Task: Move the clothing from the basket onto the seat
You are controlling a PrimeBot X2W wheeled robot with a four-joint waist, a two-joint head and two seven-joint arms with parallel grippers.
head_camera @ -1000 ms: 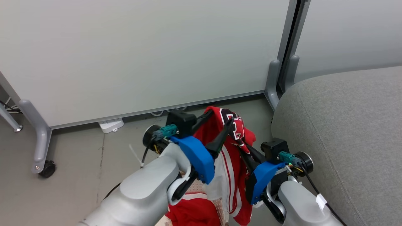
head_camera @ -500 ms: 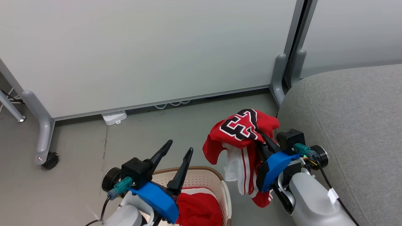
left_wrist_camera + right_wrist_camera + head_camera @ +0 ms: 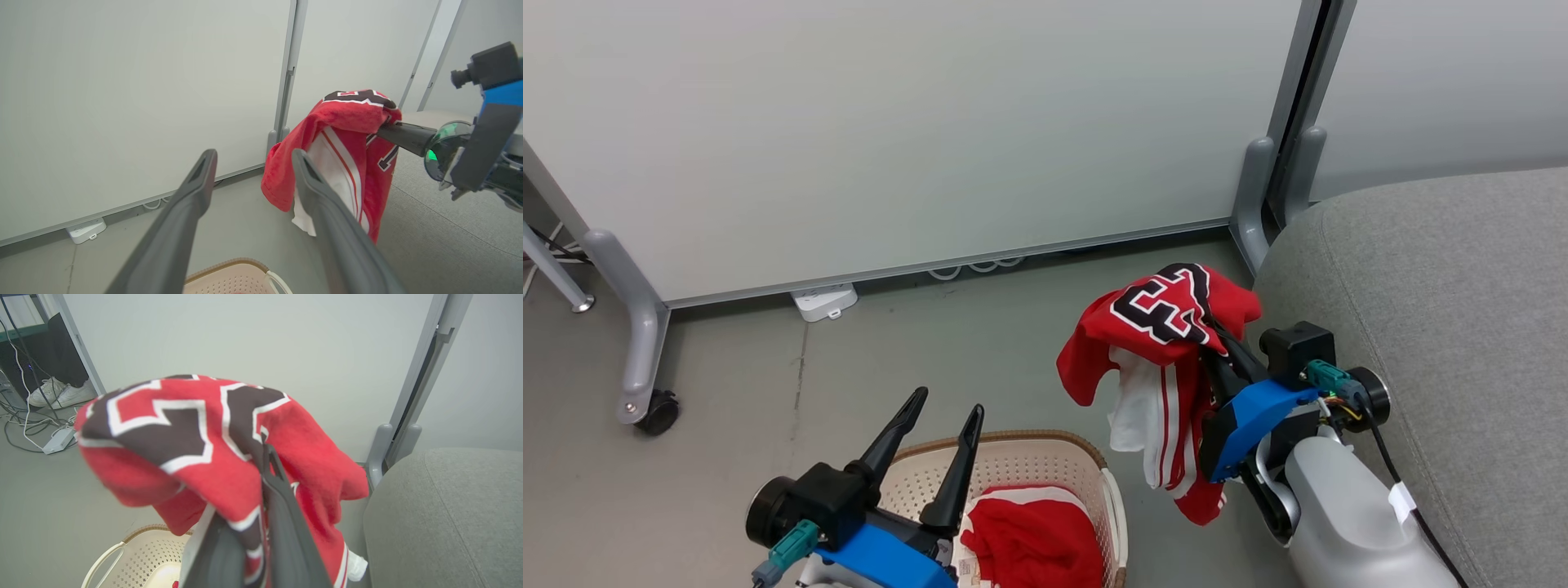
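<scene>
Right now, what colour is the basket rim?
Brown, woven-look basket rim; head view shows it best.

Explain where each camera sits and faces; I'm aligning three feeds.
Head view: up on the robot's head, looking down at the floor, basket, seat; left gripper open, right gripper shut on the red garment.
Left wrist view: on the left arm above the basket, facing the partition and garment; own fingers spread.
Right wrist view: on the right arm, facing the partition; own fingers clamp the garment.
Shared: all three show garment, basket and seat.
</scene>
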